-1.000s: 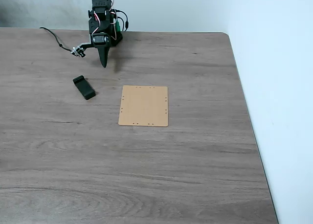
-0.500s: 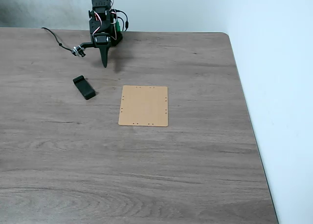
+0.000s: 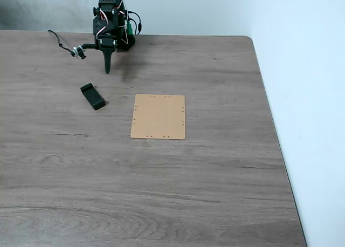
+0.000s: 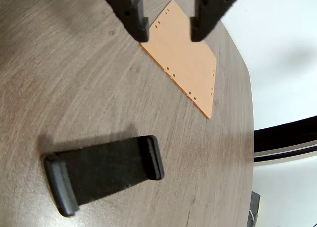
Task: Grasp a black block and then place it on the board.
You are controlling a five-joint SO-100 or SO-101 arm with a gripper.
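The claw (image 4: 169, 31) is open and holds nothing, hanging over the worktop (image 3: 215, 177), and the black block (image 3: 92, 96) lies flat below and a bit left of it in the fixed view, slanted, well left of the board (image 3: 158, 116).

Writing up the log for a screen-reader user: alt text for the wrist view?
The open gripper hangs above a wood-grain table, empty. The black block lies on the table near the bottom, and the tan board lies flat farther off.
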